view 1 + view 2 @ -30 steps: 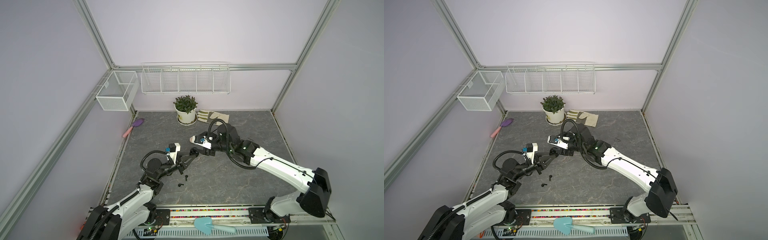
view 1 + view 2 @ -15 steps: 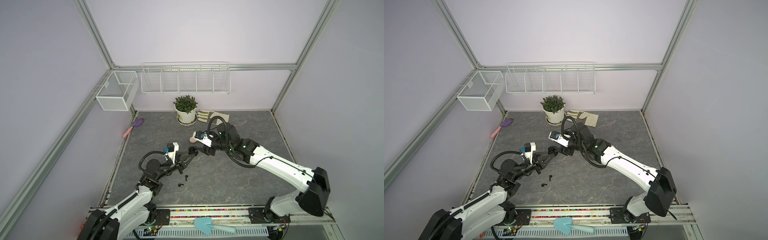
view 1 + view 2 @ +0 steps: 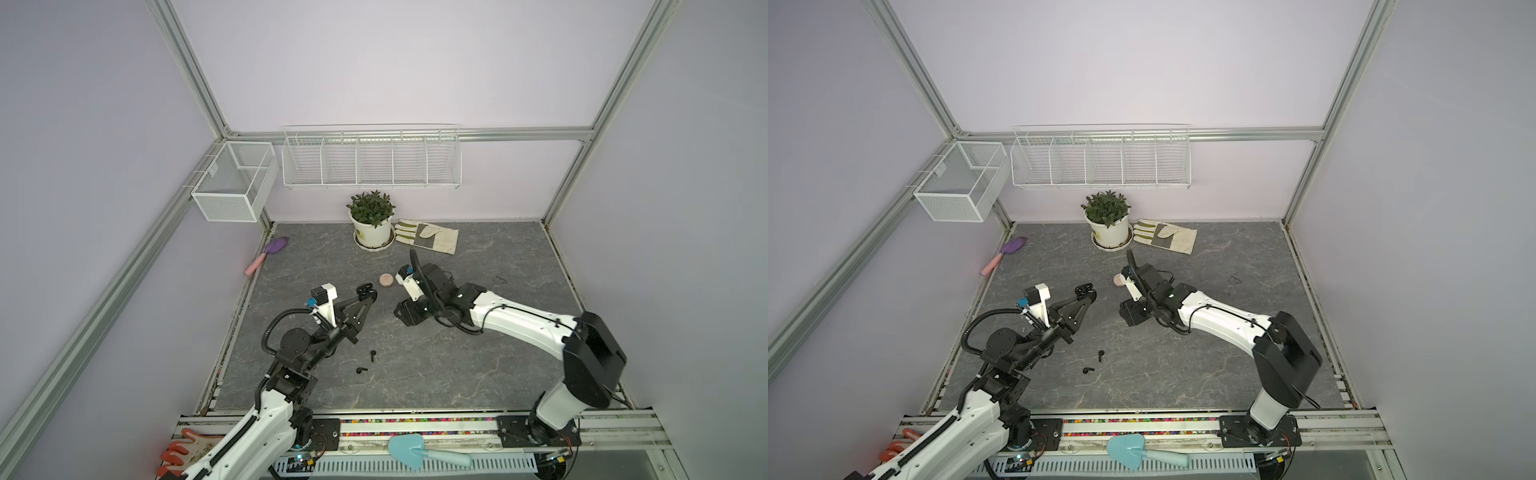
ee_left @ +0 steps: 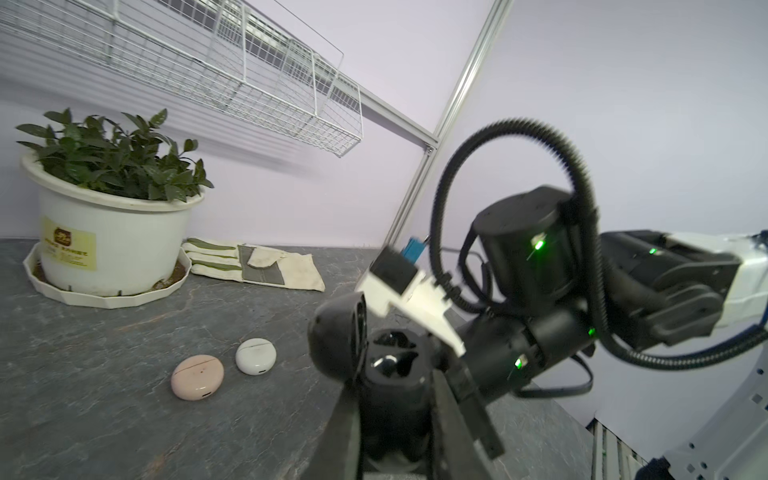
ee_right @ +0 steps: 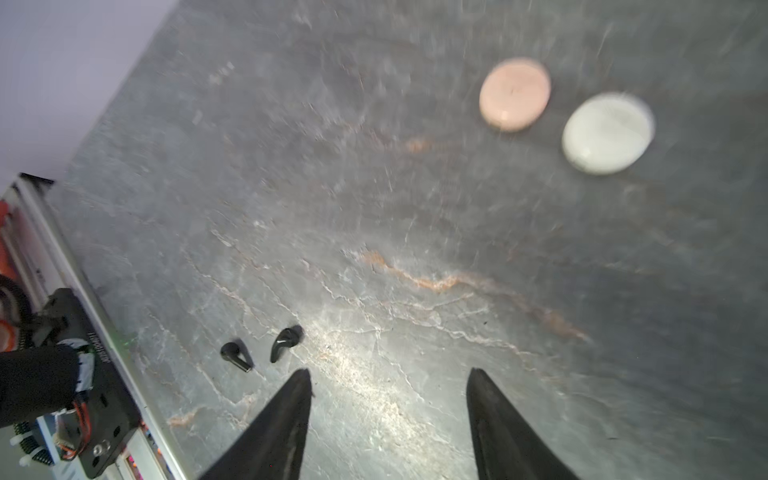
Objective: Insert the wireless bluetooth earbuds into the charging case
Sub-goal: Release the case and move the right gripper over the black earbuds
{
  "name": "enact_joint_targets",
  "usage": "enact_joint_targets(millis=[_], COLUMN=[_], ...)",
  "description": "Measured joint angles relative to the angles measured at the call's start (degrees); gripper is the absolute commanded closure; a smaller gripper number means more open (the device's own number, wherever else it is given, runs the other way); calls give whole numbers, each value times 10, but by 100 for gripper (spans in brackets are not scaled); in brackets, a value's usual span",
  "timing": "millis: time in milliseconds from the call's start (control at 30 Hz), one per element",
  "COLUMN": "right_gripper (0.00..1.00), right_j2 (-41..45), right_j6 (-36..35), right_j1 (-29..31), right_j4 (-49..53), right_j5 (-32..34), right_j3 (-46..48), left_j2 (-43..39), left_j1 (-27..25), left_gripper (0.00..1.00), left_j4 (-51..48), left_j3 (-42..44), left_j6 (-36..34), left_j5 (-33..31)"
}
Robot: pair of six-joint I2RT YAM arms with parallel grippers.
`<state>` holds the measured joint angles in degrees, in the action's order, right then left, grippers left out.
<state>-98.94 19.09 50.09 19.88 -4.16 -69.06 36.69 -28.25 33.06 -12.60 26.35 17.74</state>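
Note:
My left gripper [image 4: 395, 399] is shut on a black charging case [image 4: 390, 365], whose lid [image 4: 338, 336] stands open. In both top views the case [image 3: 365, 289] [image 3: 1084, 289] is held above the table, left of centre. Two black earbuds [image 3: 372, 355] [image 3: 361, 369] lie loose on the table below it, near the left arm. In the right wrist view the earbuds [image 5: 286, 340] [image 5: 235, 355] lie just beyond one finger of my right gripper [image 5: 390, 372]. That gripper is open and empty, and hangs over bare table right of the case [image 3: 405, 318].
A closed pink case [image 3: 386, 279] [image 5: 514, 94] and a closed white case [image 4: 255, 355] [image 5: 607, 132] lie side by side beyond the grippers. A potted plant [image 3: 372, 224] and a work glove [image 3: 428, 237] sit at the back. A purple trowel [image 3: 270, 253] lies by the left wall.
The right gripper has drawn back from the held case and tipped down toward the table, uncovering the pink case. The left gripper has shifted the case slightly left and farther back.

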Motion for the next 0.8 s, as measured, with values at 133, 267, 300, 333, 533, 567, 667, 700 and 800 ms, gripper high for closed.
enact_joint_targets(millis=[133,267,300,333,533,567,667,700,800], right_gripper=[39,39,39,39,42,43,46,47,48], right_j2=[-89,-118,-119,-119,-131,-138,-166,-175,-195], right_j6=[31,41,43,45,47,47,49,49,49], right_j1=[47,82,86,89,97,99,112,117,124], right_j4=[29,39,42,45,57,62,76,82,93], right_j5=[-8,-15,-16,-17,-13,-10,2,3,4], right_j3=[-33,-59,-63,-67,-100,-109,-137,-143,-156], left_j2=[-33,-56,-60,-63,-76,-80,-94,-100,-114], left_j1=[0,0,0,0,0,0,0,0,0], left_gripper=[100,100,100,100,100,100,100,100,100], left_j4=[-51,-84,-90,-94,-119,-121,-128,-132,-150], left_j3=[0,0,0,0,0,0,0,0,0], left_j6=[6,10,10,10,10,10,10,10,10], left_j5=[-33,-51,-56,-59,-70,-72,-75,-76,-87])
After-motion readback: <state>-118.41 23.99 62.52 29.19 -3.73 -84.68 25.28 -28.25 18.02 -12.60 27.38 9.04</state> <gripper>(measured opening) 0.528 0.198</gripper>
